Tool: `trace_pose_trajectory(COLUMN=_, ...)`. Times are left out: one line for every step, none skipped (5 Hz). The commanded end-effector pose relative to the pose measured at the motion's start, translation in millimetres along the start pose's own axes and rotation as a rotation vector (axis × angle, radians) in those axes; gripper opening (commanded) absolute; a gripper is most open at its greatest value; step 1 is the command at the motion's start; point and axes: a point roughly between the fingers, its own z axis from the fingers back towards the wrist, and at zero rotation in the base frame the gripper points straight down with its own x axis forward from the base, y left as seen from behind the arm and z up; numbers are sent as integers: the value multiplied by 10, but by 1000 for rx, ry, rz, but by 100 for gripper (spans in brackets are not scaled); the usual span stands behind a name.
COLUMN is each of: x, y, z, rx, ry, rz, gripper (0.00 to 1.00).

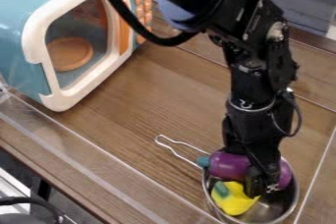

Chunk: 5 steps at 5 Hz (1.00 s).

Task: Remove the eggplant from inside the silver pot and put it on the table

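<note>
The silver pot (278, 208) stands on the table (144, 110) at the front right, its thin wire handle (182, 147) pointing left. Inside it lies the purple eggplant (233, 161), its body showing on both sides of a black finger (258, 172). A yellow toy (237, 201) lies under and in front of the eggplant. My gripper (260, 177) points straight down into the pot with its jaws wide open, straddling the eggplant. A fingertip shows in front of the eggplant, beside the yellow toy.
A blue-and-white toy microwave (59, 46) with an open front stands at the back left. Clear plastic edging (79, 159) runs along the table's front and left sides. Bare wood lies between the microwave and the pot.
</note>
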Motion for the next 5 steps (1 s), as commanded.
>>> trace_pose_trajectory(x=34, y=5, z=74, rx=-17, ry=-14, rz=-2, gripper=100)
trace_pose_trajectory(x=28, y=-4, z=90, rx=-40, ry=-7, rz=7, gripper=100)
trace_pose_trajectory(x=21, y=-13, z=122, rx=-63, ry=1, rz=21, gripper=100)
trace_pose_trajectory(x=11, y=-17, z=152, rx=-80, ry=11, rz=38, gripper=100)
trace_pose_trajectory(x=1, y=-12, z=168, rx=-91, ry=21, rz=51, gripper=100)
